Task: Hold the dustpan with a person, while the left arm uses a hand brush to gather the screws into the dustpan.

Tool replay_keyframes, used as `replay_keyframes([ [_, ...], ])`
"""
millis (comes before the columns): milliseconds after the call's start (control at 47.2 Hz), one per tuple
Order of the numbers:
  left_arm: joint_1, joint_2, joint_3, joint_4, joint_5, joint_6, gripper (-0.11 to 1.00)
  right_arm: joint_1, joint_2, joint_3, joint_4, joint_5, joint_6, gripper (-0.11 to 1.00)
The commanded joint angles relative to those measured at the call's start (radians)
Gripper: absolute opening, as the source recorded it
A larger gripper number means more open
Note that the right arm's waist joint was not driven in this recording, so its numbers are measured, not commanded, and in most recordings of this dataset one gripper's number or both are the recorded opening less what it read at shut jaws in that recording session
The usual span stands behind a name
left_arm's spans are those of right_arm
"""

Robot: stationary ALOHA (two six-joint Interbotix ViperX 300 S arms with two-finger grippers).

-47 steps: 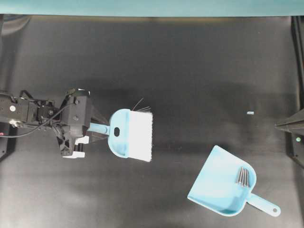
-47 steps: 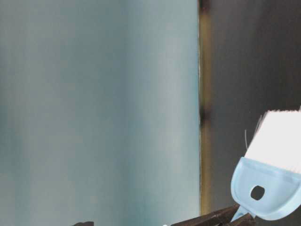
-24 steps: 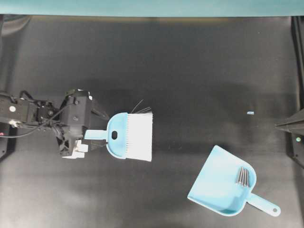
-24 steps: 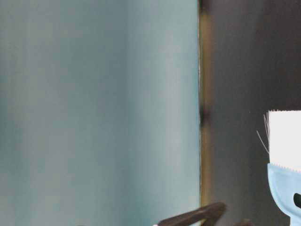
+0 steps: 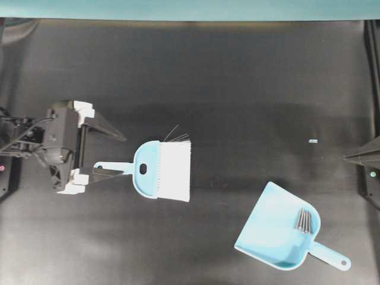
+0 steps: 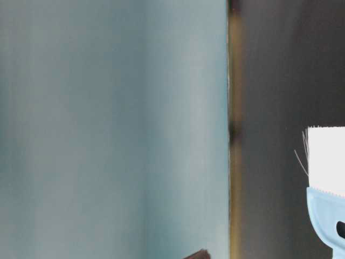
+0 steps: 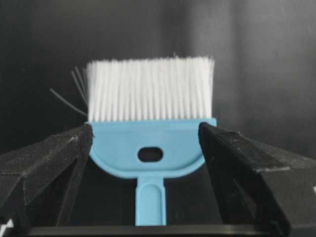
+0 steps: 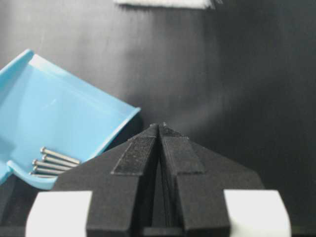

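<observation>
Overhead, the screws [image 5: 303,220] already lay in the dustpan [image 5: 270,228] while the left gripper [image 5: 116,154] stood spread wide around the released hand brush [image 5: 161,170] handle; the left wrist view confirmed this, and the right gripper [image 8: 159,127] sat pressed closed, empty, beside the dustpan.

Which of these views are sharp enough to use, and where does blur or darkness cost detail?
Overhead: evenly lit and sharp, hand brush, dustpan and screws all crisp on the dark table. Table-level: mostly a blurred teal surface, brush cropped at the edge. Left wrist: bristles sharp, near fingers soft. Right wrist: dustpan's near rim soft, background dim.
</observation>
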Motion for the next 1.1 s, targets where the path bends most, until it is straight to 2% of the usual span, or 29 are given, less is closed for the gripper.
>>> replay_keyframes([
  [0,0.002,-0.041,-0.005,0.002,-0.009,-0.002,0.83,0.000,0.005,-0.012,-0.002,-0.005,-0.006,-0.01],
  [529,0.005,-0.380,0.104,0.002,-0.049,0.000,0.83,0.000,0.003,-0.012,-0.003,-0.005,-0.006,-0.01],
  [1079,-0.006,-0.459,0.123,0.002,-0.040,-0.002,0.83,0.000,0.003,-0.014,-0.002,-0.005,-0.006,-0.01],
])
